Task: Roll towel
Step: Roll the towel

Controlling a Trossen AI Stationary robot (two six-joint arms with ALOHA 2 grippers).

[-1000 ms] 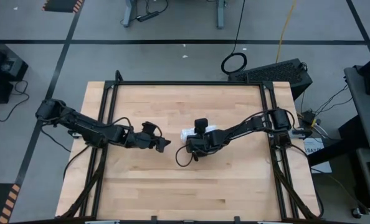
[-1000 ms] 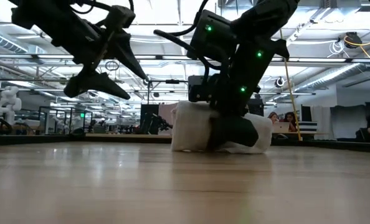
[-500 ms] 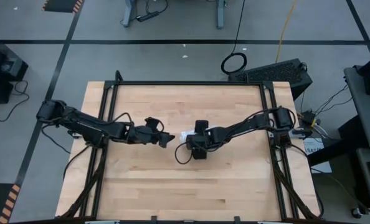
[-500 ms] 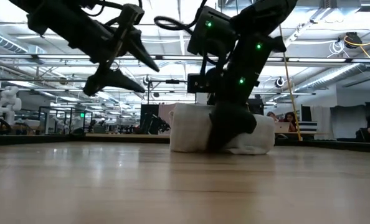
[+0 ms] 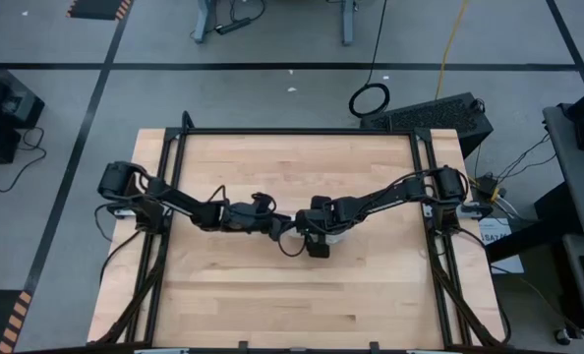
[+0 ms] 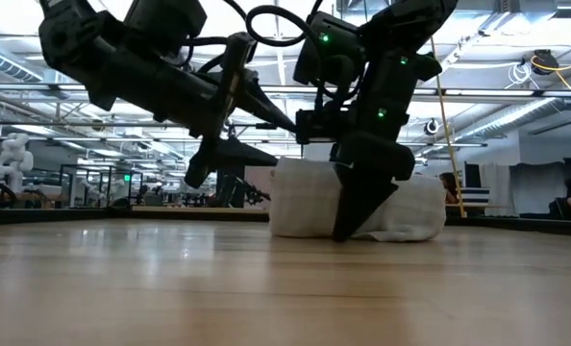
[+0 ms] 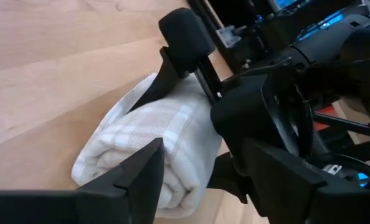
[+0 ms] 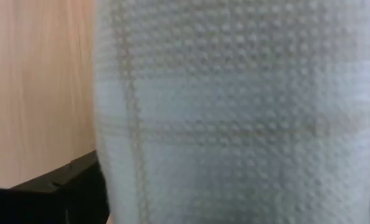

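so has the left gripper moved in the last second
Yes. In the high view the left gripper has travelled toward the table's middle, closing the gap to the rolled towel, and now sits beside the right gripper.

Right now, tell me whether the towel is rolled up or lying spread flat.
Rolled up. The towel sits on the table as a thick bundle, its layered end showing in the left wrist view; the low view shows a raised bundle, not a flat sheet.
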